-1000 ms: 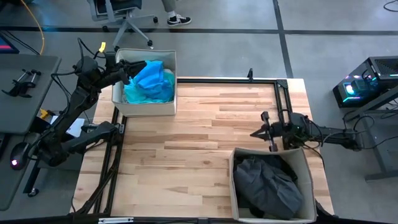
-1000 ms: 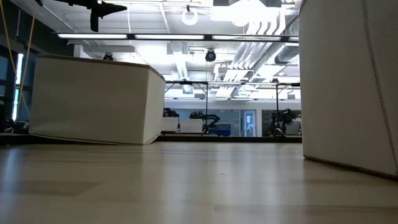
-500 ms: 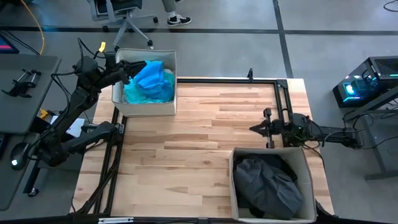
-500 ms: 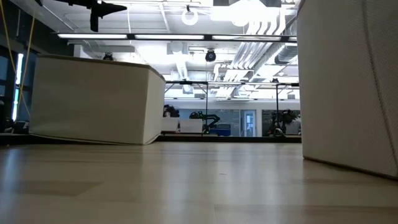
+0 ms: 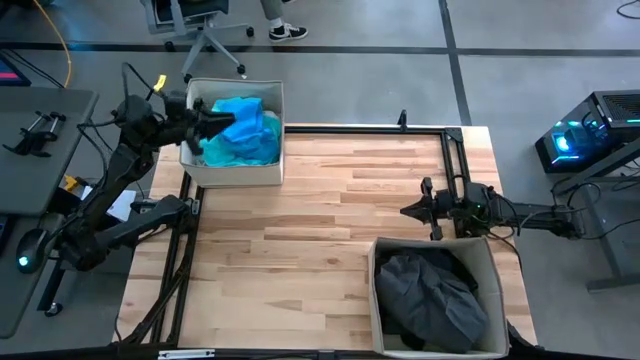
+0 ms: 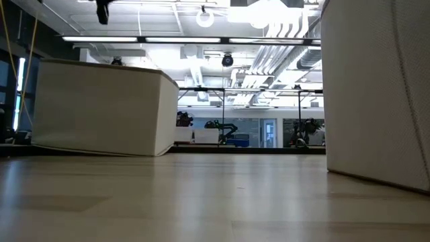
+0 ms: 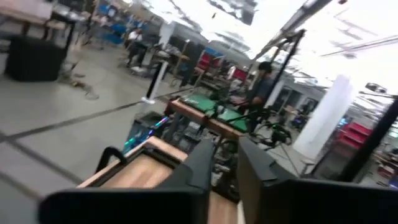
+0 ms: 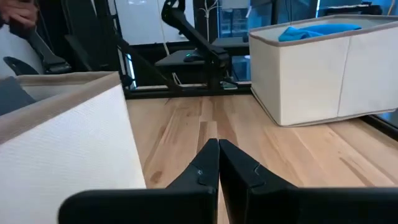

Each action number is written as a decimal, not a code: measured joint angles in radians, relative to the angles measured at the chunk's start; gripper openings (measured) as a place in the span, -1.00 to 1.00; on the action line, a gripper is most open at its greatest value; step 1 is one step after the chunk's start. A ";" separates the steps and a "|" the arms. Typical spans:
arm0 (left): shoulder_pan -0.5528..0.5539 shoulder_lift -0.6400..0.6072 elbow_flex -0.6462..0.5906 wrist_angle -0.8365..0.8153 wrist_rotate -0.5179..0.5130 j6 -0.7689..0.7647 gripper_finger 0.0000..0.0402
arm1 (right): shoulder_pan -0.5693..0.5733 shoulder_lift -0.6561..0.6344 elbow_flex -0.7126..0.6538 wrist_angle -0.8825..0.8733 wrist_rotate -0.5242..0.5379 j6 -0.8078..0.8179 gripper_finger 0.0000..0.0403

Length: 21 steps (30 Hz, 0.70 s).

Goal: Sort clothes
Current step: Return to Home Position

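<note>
Turquoise and pale blue clothes (image 5: 245, 140) lie piled in the beige bin (image 5: 232, 172) at the table's far left; they also show in the right wrist view (image 8: 317, 31). Dark grey clothes (image 5: 430, 295) fill the beige bin (image 5: 372, 290) at the near right. My left gripper (image 5: 228, 120) hangs above the blue clothes, pointing level toward the table's right. A narrow gap shows between its fingers (image 7: 227, 165), and it holds nothing. My right gripper (image 5: 404, 210) is shut and empty (image 8: 219, 149), above the table just beyond the dark bin's far wall.
Bare wooden tabletop (image 5: 320, 230) lies between the two bins. A black frame rail (image 5: 440, 130) runs along the table's far and right edges. An office chair and a person's shoes (image 5: 285, 30) stand beyond the far edge. A desk with gear (image 5: 40, 130) is at the left.
My left gripper has tipped up over the far-left bin and now points level toward the table's right. The blue clothes lie in the bin as they did a second ago. My right gripper has stayed almost where it was.
</note>
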State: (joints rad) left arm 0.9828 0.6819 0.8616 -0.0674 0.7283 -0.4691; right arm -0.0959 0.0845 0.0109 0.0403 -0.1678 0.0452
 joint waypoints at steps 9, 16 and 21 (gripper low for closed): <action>-0.204 -0.196 -0.001 -0.171 -0.247 0.077 -1.00 | 0.000 0.000 0.000 0.000 0.002 0.001 -1.00; -0.418 -0.226 -0.245 0.062 -0.400 0.062 -1.00 | 0.000 0.000 0.000 -0.001 0.002 0.000 -1.00; -0.562 -0.202 -0.380 0.153 -0.408 0.204 -1.00 | 0.000 0.000 0.000 -0.001 0.003 0.000 -1.00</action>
State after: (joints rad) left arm 0.4210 0.4802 0.4814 0.0860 0.3202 -0.2652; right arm -0.0959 0.0849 0.0109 0.0390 -0.1650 0.0452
